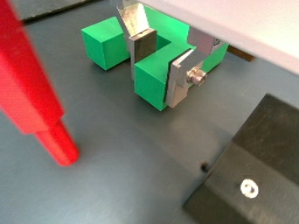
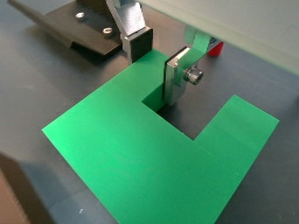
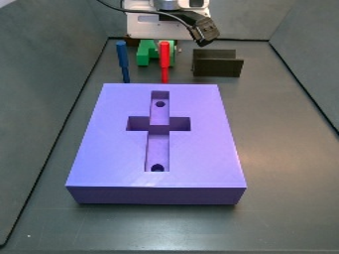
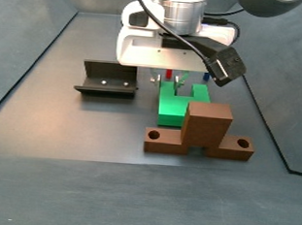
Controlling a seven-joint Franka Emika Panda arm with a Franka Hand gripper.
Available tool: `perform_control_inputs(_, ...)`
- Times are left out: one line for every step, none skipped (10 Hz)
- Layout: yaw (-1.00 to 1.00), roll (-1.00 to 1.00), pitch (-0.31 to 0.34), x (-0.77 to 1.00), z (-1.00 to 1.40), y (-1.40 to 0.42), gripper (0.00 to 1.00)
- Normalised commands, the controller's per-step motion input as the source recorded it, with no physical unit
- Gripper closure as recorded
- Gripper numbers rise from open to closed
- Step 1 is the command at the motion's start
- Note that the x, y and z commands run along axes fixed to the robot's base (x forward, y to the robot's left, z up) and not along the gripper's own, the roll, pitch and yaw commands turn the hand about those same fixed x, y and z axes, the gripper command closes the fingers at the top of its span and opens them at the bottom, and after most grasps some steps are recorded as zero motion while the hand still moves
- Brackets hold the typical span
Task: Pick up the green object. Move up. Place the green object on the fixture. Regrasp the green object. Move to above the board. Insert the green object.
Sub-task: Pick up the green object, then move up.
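Note:
The green object (image 1: 152, 87) lies flat on the dark floor, a U-shaped piece with two square prongs. My gripper (image 1: 160, 68) straddles one prong: one finger stands in the slot between the prongs, the other presses the prong's outer face, so it is shut on the green object (image 2: 128, 149). In a side view the gripper (image 4: 179, 84) is low over the green object (image 4: 175, 108). The fixture (image 4: 104, 80), a dark bracket, stands apart to the side, with nothing on it, and shows in both wrist views (image 1: 251, 166) (image 2: 76, 26). The purple board (image 3: 119, 149) with its cross cutout fills the near floor.
A red peg (image 1: 35, 87) stands upright close beside the green object; a blue peg (image 3: 121, 58) and the red peg (image 3: 165, 55) stand behind the board. A brown wooden stand (image 4: 204, 128) sits directly in front of the green object.

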Motion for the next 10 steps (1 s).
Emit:
perform_control_inputs(0.0,0.0,0.0,0.0,0.0,0.0,1.0)
perform_control_inputs(0.0,0.0,0.0,0.0,0.0,0.0,1.0)
perform_control_inputs(0.0,0.0,0.0,0.0,0.0,0.0,1.0)
perform_control_inputs(0.0,0.0,0.0,0.0,0.0,0.0,1.0)
perform_control_inputs(0.0,0.0,0.0,0.0,0.0,0.0,1.0)
perform_control_inputs(0.0,0.0,0.0,0.0,0.0,0.0,1.0)
perform_control_inputs(0.0,0.0,0.0,0.0,0.0,0.0,1.0)
perform_control_inputs(0.0,0.0,0.0,0.0,0.83,0.0,1.0)
perform_control_inputs(0.02,0.0,0.005,-0.04,0.82,0.0,1.0)
perform_control_inputs(0.01,0.02,-0.013,-0.08,0.54,0.01,1.0)
